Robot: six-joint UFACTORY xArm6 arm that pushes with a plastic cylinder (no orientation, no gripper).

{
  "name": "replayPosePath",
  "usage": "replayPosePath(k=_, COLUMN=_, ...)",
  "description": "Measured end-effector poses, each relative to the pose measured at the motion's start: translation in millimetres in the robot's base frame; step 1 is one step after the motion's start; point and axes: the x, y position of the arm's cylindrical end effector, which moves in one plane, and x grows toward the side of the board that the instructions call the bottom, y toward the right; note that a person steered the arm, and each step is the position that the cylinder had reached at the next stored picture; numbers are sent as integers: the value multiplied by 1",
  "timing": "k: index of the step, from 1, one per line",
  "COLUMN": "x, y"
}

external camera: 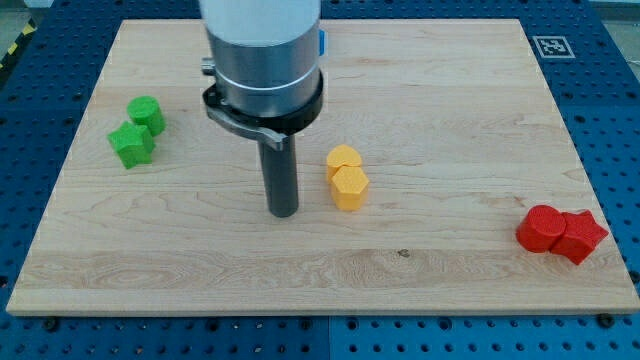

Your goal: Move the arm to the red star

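The red star (580, 236) lies near the view's bottom right corner of the wooden board (450, 90), touching a red round block (541, 229) on its left. My tip (284, 213) rests on the board near the middle, far to the left of the red star. Just right of the tip stand two yellow blocks, a heart-like one (343, 159) above a hexagon (349, 187), touching each other.
Two green blocks sit at the view's left: a round one (146, 113) and a star-like one (132, 145), touching. A blue pegboard table (610, 120) surrounds the board. A marker tag (552, 46) lies at the top right corner.
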Motion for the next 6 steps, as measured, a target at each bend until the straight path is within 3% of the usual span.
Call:
replayPosePath(k=2, x=42, y=44)
replayPosePath(k=3, x=61, y=104)
replayPosePath(k=5, x=91, y=280)
replayPosePath(k=6, x=98, y=307)
